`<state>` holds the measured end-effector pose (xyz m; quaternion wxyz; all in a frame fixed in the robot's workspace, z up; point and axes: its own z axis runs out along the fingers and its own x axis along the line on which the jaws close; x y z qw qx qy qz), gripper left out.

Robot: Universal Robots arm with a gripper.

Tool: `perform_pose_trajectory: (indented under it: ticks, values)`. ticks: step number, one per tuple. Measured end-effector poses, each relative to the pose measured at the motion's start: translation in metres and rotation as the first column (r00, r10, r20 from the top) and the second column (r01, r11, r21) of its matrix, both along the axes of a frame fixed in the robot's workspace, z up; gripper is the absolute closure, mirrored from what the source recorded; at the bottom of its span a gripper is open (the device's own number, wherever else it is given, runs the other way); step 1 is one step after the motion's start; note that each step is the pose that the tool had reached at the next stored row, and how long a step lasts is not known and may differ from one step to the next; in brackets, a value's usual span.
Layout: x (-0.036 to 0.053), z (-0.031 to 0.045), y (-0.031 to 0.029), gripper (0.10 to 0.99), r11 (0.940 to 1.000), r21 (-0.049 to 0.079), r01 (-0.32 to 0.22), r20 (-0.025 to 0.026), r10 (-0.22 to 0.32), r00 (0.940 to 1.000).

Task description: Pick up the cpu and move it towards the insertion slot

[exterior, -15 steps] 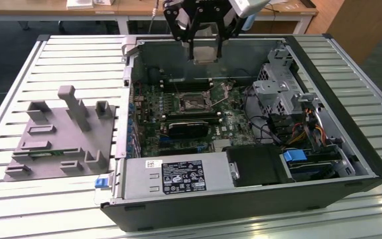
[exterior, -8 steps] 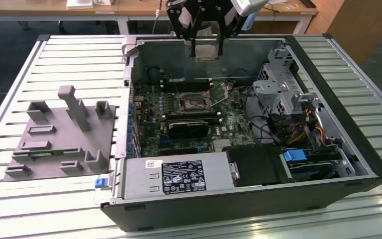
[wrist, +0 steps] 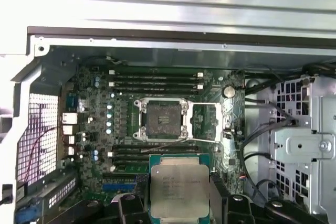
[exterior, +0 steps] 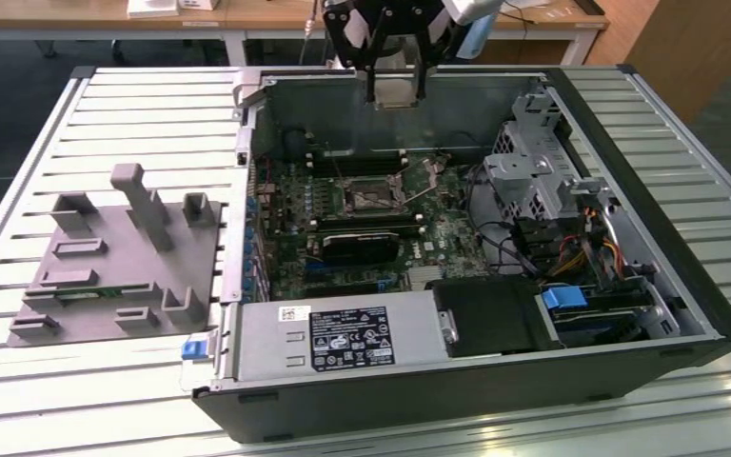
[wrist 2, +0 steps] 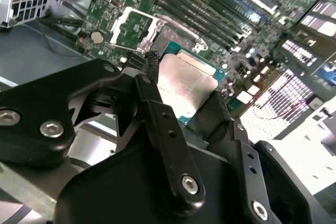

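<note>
The cpu (wrist: 179, 189) was pinched between the jaws of the gripper (wrist 2: 185, 94), held in the air above the open computer case (exterior: 670, 238); the insertion slot (wrist: 160, 119) lay below, uncovered.

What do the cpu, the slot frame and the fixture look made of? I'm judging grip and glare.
The cpu, held in the gripper: brushed silvery metal lid, dull sheen, on a green rim, probably circuit board. The slot: frame looks like bright plated metal, with glints; dark matte centre. The fixture: flat uniform grey, no shine, likely plastic.
</note>
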<state>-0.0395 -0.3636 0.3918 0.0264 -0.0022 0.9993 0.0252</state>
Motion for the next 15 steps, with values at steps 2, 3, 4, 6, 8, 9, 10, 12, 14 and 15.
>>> perform_pose_trajectory:
  ticks: [2,3,4,6,8,9,10,12,14,15]
  values:
    - [0.0011,-0.0012,0.005,0.545,1.0,0.0,0.0,-0.0004,0.0,1.0]
    - [0.0016,-0.002,0.0074,0.545,1.0,0.0,0.0,-0.0005,0.0,1.0]
    - [0.0019,-0.0027,0.0099,0.545,1.0,0.0,0.0,-0.0005,0.0,1.0]
    - [0.0023,-0.0042,0.0149,0.545,1.0,0.0,0.0,-0.0008,0.0,1.0]
    - [0.0027,-0.0063,0.0195,0.545,1.0,0.0,0.0,-0.0008,0.0,1.0]
    - [0.0029,-0.0072,0.0217,0.545,1.0,0.0,0.0,-0.0009,0.0,1.0]
    - [0.003,-0.0081,0.0238,0.545,1.0,0.0,0.0,-0.0011,0.0,1.0]
    - [0.0034,-0.0099,0.0285,0.545,1.0,0.0,0.0,-0.0014,0.0,1.0]
    - [0.0037,-0.0117,0.0331,0.545,1.0,0.0,0.0,-0.0017,0.0,1.0]
    - [0.0039,-0.0126,0.0351,0.545,1.0,0.0,0.0,-0.002,0.0,1.0]
